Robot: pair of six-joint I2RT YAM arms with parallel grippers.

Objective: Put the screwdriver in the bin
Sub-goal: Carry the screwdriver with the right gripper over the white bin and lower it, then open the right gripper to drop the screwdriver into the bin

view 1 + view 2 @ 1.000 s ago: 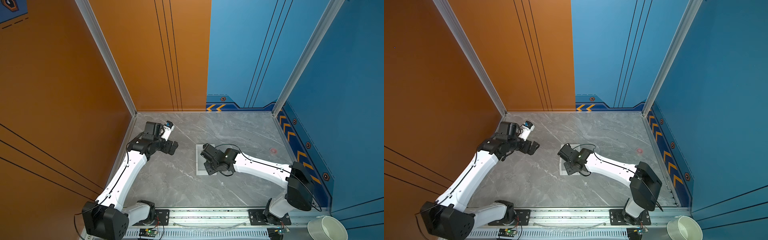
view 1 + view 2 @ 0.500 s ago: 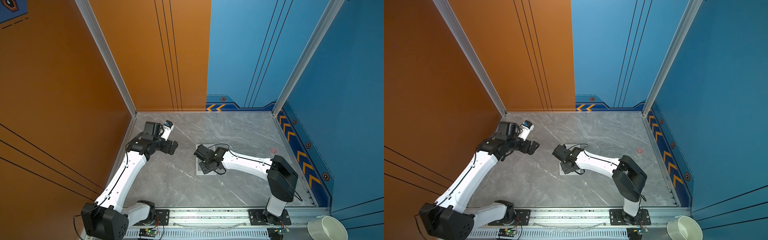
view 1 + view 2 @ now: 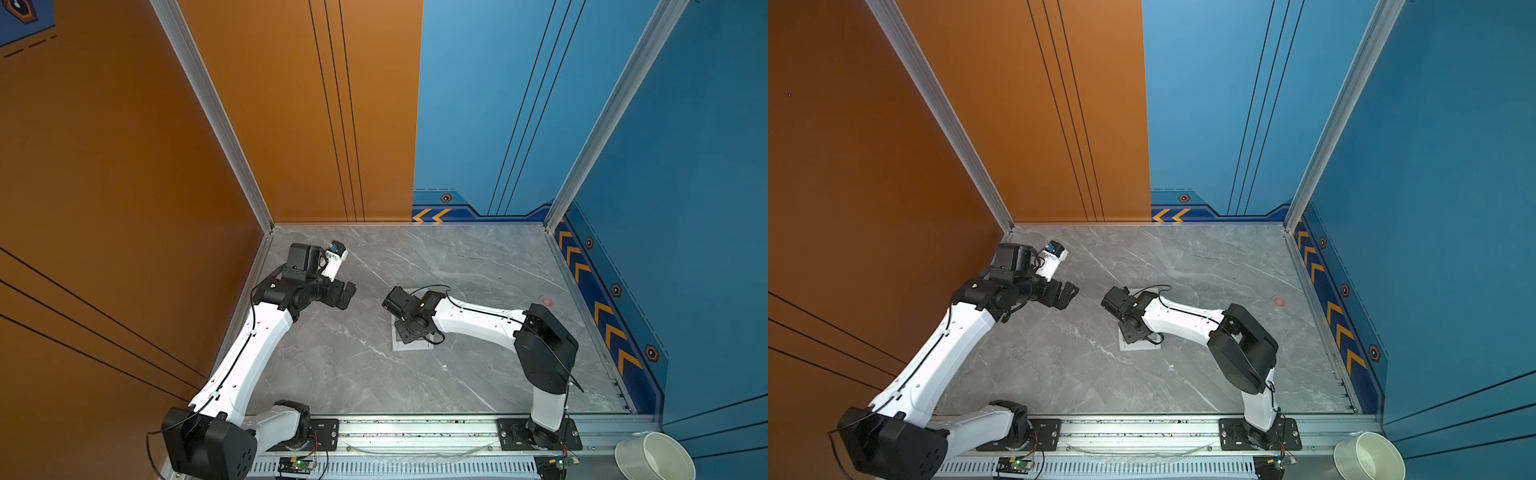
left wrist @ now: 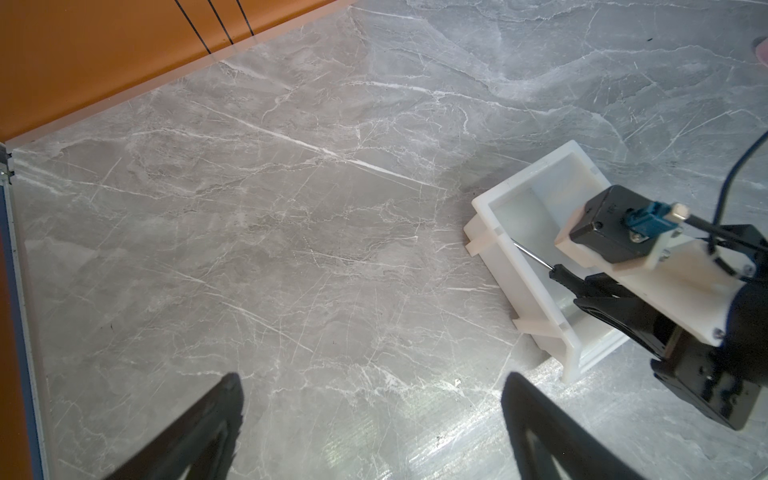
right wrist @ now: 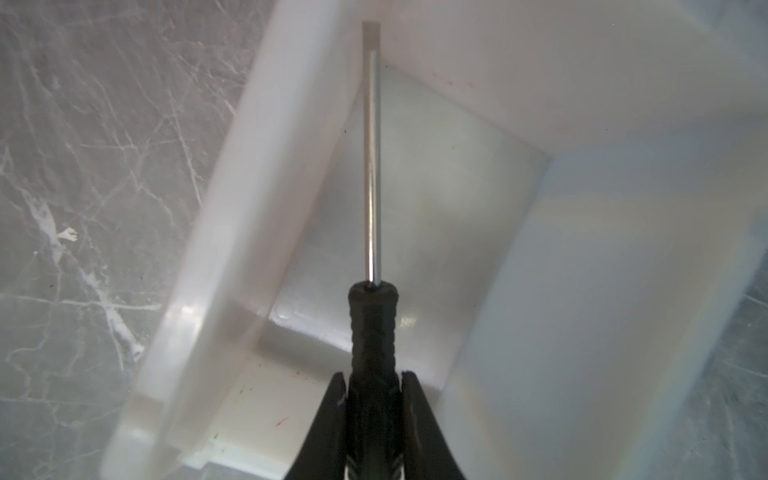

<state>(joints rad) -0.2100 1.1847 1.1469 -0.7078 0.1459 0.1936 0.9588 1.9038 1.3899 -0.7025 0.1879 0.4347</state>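
Our right gripper [image 5: 374,376] is pinching the slim black-handled screwdriver [image 5: 372,324] over the white rectangular plastic bin [image 4: 528,286]; our left gripper [image 4: 372,380] is gaping wide, empty.

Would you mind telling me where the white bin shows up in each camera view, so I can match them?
In both top views: the bin is mid-table, mostly hidden under the right arm's wrist.
Left wrist: the bin lies beyond the open left gripper, beneath the right gripper.
Right wrist: close up, filling the view behind the screwdriver.
Shared landmark: the right gripper at the bin.
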